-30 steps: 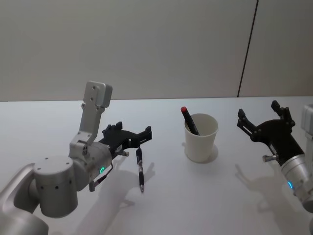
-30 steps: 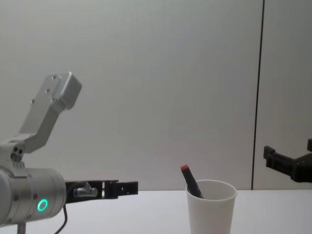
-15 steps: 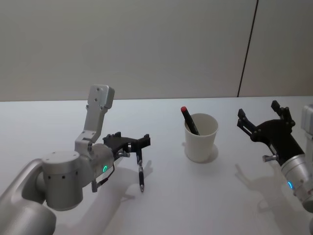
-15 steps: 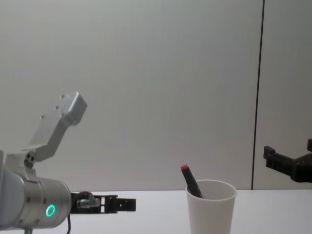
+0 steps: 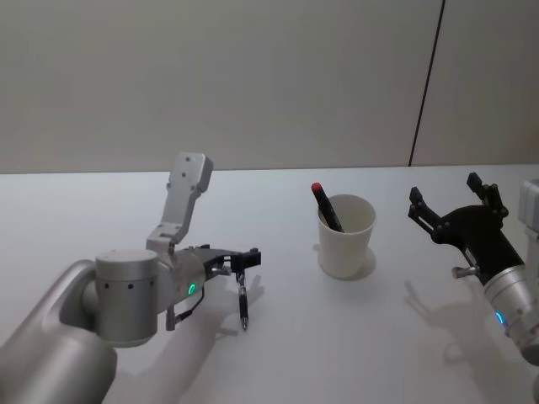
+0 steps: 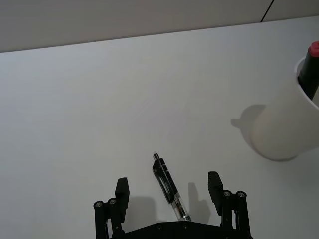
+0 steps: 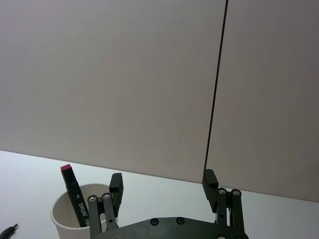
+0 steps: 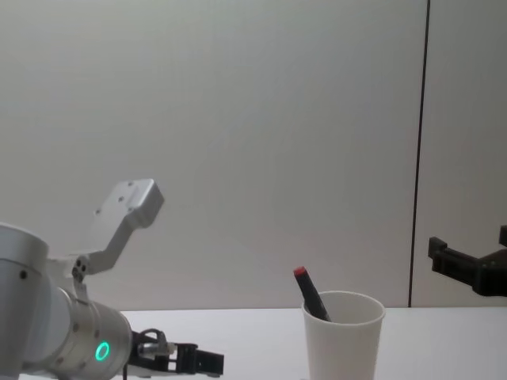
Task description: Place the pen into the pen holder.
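The left hand is spread low over the bench, with the pen lying flat below its fingers. To its right stands the pen holder, holding a red-capped marker. Beyond it, the right hand hovers, spread.

We see soft overhead light that leaves the white surface bright and the wall a duller grey. Pale, soft-edged shadows lie on the surface by the left gripper, the right gripper and the pen holder.
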### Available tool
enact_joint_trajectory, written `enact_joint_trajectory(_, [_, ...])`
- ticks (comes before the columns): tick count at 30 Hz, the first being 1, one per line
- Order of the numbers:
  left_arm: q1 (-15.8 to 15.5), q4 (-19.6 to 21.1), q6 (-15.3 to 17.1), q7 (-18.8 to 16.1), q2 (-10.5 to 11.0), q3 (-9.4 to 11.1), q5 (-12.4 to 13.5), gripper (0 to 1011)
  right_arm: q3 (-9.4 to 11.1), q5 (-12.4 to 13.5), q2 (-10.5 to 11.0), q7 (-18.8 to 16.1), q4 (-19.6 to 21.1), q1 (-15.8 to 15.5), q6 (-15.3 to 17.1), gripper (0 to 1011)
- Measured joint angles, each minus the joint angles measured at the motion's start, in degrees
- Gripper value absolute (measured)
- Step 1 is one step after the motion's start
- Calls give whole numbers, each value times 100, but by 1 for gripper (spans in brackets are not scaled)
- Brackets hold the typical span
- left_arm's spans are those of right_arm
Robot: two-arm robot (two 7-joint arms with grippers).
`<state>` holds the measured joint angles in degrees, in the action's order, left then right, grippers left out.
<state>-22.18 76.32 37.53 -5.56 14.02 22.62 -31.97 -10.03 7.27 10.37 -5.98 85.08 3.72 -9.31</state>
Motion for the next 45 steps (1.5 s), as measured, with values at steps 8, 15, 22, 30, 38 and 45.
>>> enact_joint_trajectory(8, [-150, -203, 320, -132, -141, 69, 193, 1004, 0, 0, 0, 0, 0, 0, 0, 1002])
enact_joint_trajectory(15, [-255, -339, 522, -229, -247, 125, 342, 1004, 0, 0, 0, 0, 0, 0, 0, 1002])
enact_joint_trajectory(22, [-337, -453, 669, -302, -337, 162, 471, 1004, 0, 0, 0, 0, 0, 0, 0, 1002])
enact_joint_trajectory(30, [-422, -567, 799, -348, -426, 201, 620, 1004, 0, 0, 0, 0, 0, 0, 0, 1002])
enact_joint_trajectory(38, [-520, -697, 957, -385, -523, 247, 819, 1004, 0, 0, 0, 0, 0, 0, 0, 1002])
enact_joint_trajectory(45, [-588, -795, 1051, -419, -599, 274, 959, 957, 0, 0, 0, 0, 0, 0, 0, 1002])
